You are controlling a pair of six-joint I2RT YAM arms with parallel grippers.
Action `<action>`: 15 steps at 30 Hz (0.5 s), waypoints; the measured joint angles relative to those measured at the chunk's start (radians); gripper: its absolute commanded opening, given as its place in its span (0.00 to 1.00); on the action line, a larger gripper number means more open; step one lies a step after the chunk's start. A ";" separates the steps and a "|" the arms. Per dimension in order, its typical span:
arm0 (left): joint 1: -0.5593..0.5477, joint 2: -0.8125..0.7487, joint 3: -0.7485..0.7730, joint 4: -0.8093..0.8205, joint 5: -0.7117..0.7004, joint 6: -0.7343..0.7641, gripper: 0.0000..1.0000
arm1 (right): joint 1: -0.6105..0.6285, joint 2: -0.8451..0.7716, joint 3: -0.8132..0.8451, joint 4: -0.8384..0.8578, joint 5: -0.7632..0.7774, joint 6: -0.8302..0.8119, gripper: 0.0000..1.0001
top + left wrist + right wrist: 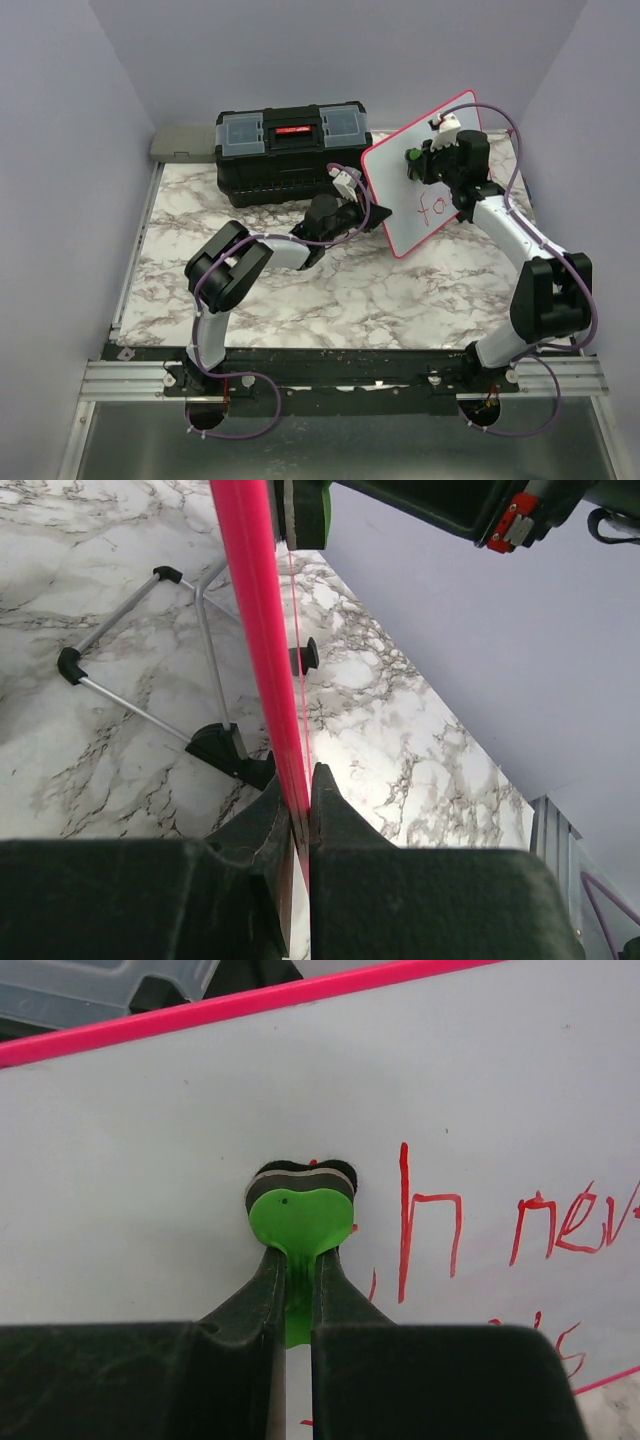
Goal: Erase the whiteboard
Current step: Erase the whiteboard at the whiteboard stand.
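Note:
The whiteboard (420, 195), white with a pink-red rim, stands tilted at the right of the table, with red handwriting on its lower part. My left gripper (362, 212) is shut on its left edge; the left wrist view shows the pink rim (262, 630) edge-on between the jaws of the left gripper (301, 795). My right gripper (420, 160) is shut on a green heart-shaped eraser (300, 1222) whose black felt presses on the board face (150, 1160). Red writing (430, 1220) lies just right of the eraser.
A black toolbox (290, 150) with a red latch stands at the back of the marble table (300, 290). A grey block (185, 143) sits at the back left. A wire stand with black feet (150, 670) lies on the table behind the board.

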 measured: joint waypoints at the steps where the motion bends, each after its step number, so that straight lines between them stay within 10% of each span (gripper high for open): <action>1: 0.000 0.000 0.000 0.000 0.000 0.000 0.00 | 0.000 0.000 -0.008 0.009 0.002 -0.013 0.01; 15: 0.003 0.000 -0.007 -0.015 -0.001 0.000 0.00 | -0.037 -0.031 -0.100 -0.104 -0.327 -0.303 0.01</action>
